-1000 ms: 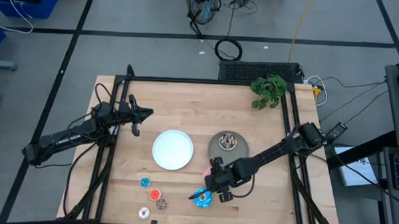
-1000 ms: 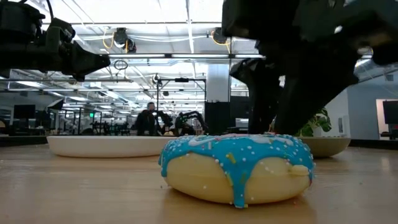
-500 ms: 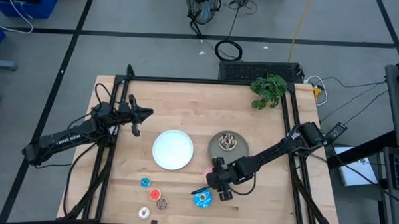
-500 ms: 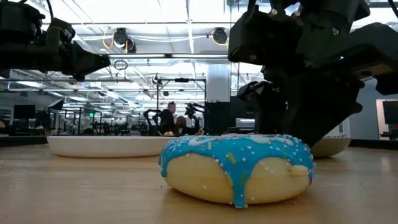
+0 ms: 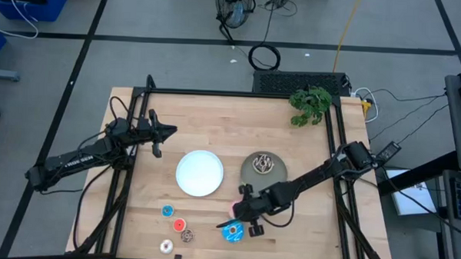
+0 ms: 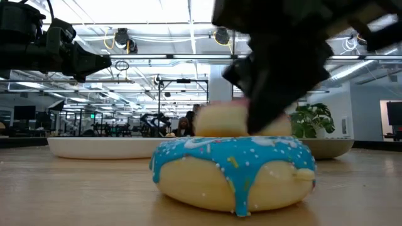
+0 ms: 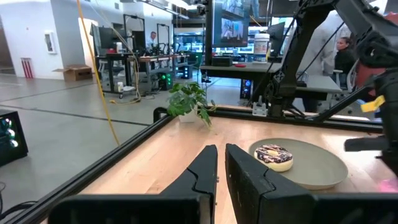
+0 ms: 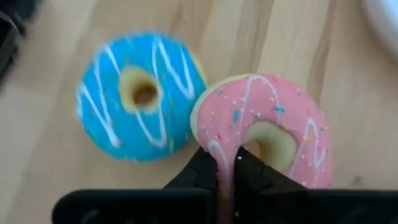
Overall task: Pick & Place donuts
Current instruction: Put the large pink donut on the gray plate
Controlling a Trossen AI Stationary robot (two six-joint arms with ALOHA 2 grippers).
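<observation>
Pink donut gripped beside blue donut

Right gripper (image 8: 227, 171) has clenched on the pink donut (image 8: 267, 127) and lifted it since a second ago; blue donut (image 8: 140, 93) nudged. Left gripper (image 7: 221, 165) clenched, idle.

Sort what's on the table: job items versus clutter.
Job: pink donut in the right gripper; blue donut; brown donut on grey plate; four tiny donuts.
Clutter: plant; white plate; left gripper waiting.

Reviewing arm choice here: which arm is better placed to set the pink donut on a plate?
The right. Its gripper is shut on the pink donut, beside the grey plate. The left gripper waits at the table's far left, holding nothing.
</observation>
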